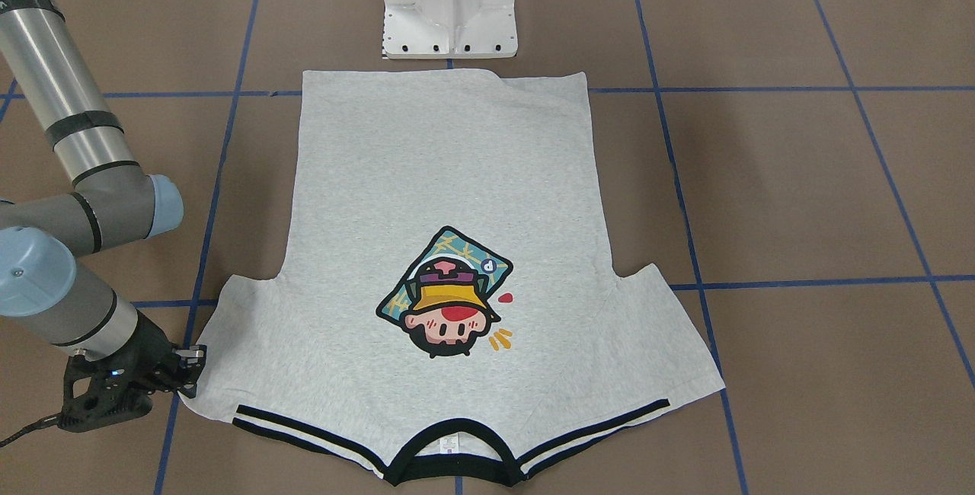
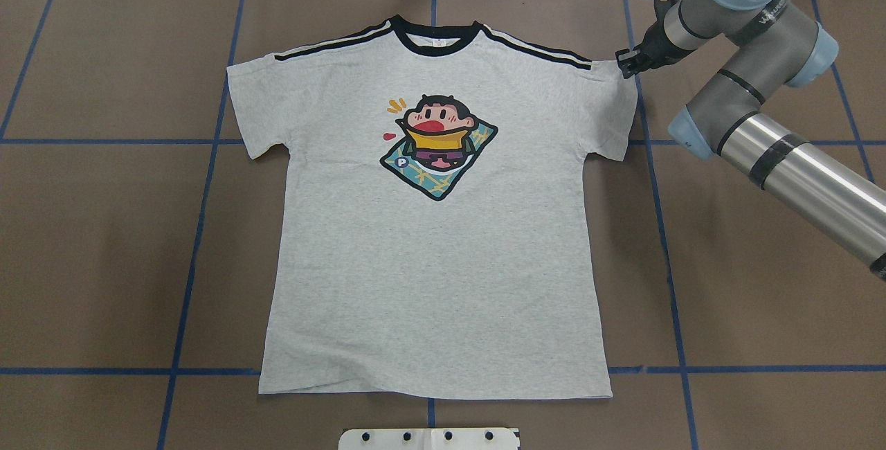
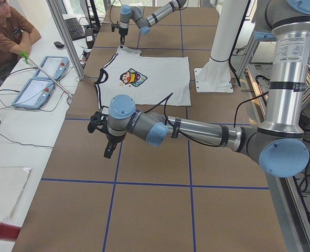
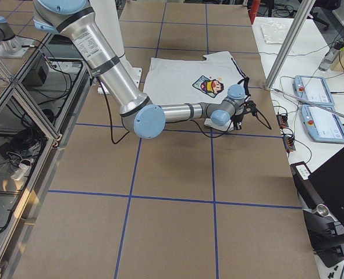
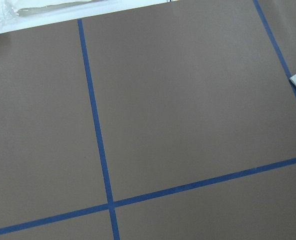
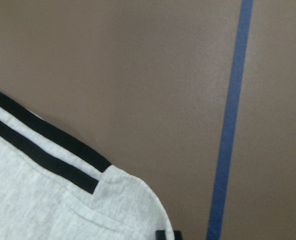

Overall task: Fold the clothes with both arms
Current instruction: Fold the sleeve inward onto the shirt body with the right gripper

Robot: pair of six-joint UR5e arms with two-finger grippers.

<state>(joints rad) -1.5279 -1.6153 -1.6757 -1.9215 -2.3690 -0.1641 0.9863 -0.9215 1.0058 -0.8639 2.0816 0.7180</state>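
The grey T-shirt (image 2: 436,263) lies flat and front up, with the cartoon print (image 2: 437,145) showing and the black collar (image 2: 435,45) at the far side. It also shows in the front view (image 1: 442,175). My right gripper (image 2: 626,64) is low at the outer corner of the shirt's right sleeve (image 2: 612,104), and also shows in the front view (image 1: 189,372). Its jaws are closed on the sleeve edge. In the right wrist view the striped trim (image 6: 47,145) ends at the sleeve corner. My left gripper (image 3: 108,147) hovers over bare table, well off the shirt. I cannot tell whether it is open or shut.
The white pedestal base (image 1: 449,7) stands just beyond the shirt's hem. Blue tape lines (image 5: 95,125) grid the brown table. A seated operator (image 3: 8,31) and two teach pendants (image 3: 39,79) are on the side table past the collar end.
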